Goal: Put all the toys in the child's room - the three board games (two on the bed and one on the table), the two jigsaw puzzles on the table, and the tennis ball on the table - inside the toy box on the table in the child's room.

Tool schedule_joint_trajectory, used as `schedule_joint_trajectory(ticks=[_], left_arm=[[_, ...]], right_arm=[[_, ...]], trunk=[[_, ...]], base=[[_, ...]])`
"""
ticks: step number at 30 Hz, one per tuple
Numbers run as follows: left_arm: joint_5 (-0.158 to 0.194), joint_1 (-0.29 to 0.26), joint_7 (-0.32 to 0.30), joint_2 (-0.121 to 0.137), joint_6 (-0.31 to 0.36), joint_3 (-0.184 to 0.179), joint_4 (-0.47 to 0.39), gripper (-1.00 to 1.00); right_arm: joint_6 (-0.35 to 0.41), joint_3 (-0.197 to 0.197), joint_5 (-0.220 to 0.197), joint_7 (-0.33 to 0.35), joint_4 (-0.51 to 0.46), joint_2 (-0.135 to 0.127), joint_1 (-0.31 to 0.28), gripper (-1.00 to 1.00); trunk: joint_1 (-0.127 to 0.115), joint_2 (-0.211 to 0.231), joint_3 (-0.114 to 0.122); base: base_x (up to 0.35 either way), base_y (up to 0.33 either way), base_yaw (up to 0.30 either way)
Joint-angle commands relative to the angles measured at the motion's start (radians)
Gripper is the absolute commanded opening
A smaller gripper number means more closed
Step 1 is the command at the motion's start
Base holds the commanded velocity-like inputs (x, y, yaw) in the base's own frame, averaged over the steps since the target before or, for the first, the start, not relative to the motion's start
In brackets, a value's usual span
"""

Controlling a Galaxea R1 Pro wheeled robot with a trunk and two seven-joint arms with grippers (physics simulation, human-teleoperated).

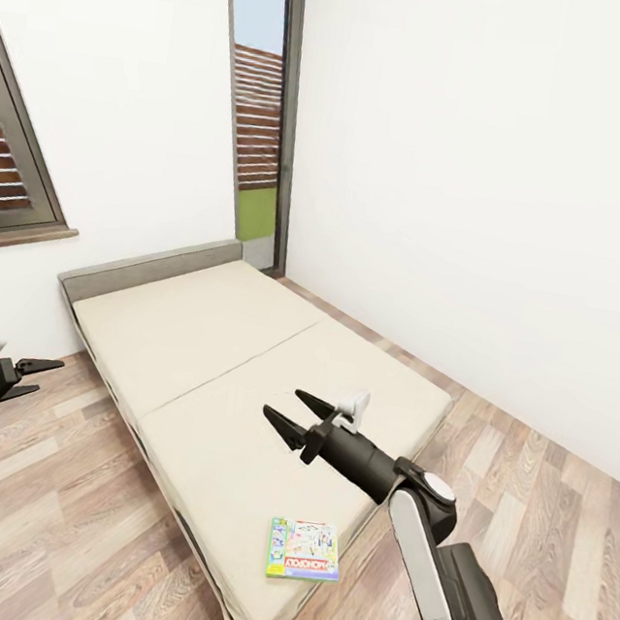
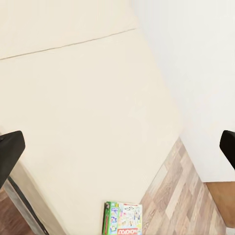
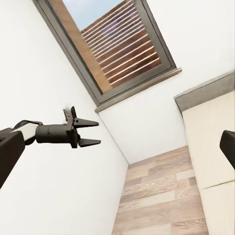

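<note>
A white Monopoly board game (image 1: pixel 305 549) lies flat near the closest corner of the bed (image 1: pixel 242 379), well apart from both hands and alone on the plain beige mattress. Above the mattress the right hand (image 1: pixel 287 413) hangs with its fingers spread and empty, and the left hand (image 1: pixel 32 379) is out over the wood-plank floor (image 1: pixel 38 519) beside the bed, also spread and empty. Beyond them stand the grey headboard (image 1: pixel 149 267), white walls, a slatted window (image 1: pixel 5 172) and a tall narrow glazed opening (image 1: pixel 263 108) in the far corner.
</note>
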Motion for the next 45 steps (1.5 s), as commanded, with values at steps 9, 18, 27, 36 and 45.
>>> schedule_joint_trajectory(ticks=[9,18,27,36,45], left_arm=[[-0.001,-0.001,-0.003,0.0,0.004,0.0,0.0,1.0],[-0.003,-0.001,-0.003,-0.021,0.004,-0.002,0.001,1.0],[-0.004,-0.001,-0.002,-0.028,0.004,-0.003,0.001,1.0],[-0.004,-0.001,-0.003,-0.028,0.004,-0.004,0.001,1.0],[-0.004,-0.001,-0.003,-0.028,0.004,-0.004,0.001,1.0]], right_arm=[[0.116,-0.149,-0.016,-0.002,0.041,-0.046,0.0,1.0],[0.302,-0.648,-0.023,0.013,0.426,-0.056,-0.002,1.0],[0.32,-0.728,-0.017,0.017,0.477,-0.058,-0.003,1.0],[0.317,-0.732,-0.014,0.008,0.488,-0.062,-0.004,1.0],[0.294,-0.724,-0.01,0.002,0.505,-0.063,-0.004,1.0]], trunk=[[0.001,-0.002,-0.002],[0.001,-0.002,-0.002],[0.001,-0.002,-0.002],[0.001,-0.002,-0.002],[0.001,-0.002,-0.002]], base=[[0.0,0.0,0.0],[0.0,0.0,0.0],[0.0,0.0,0.0],[0.0,0.0,0.0],[0.0,0.0,0.0]])
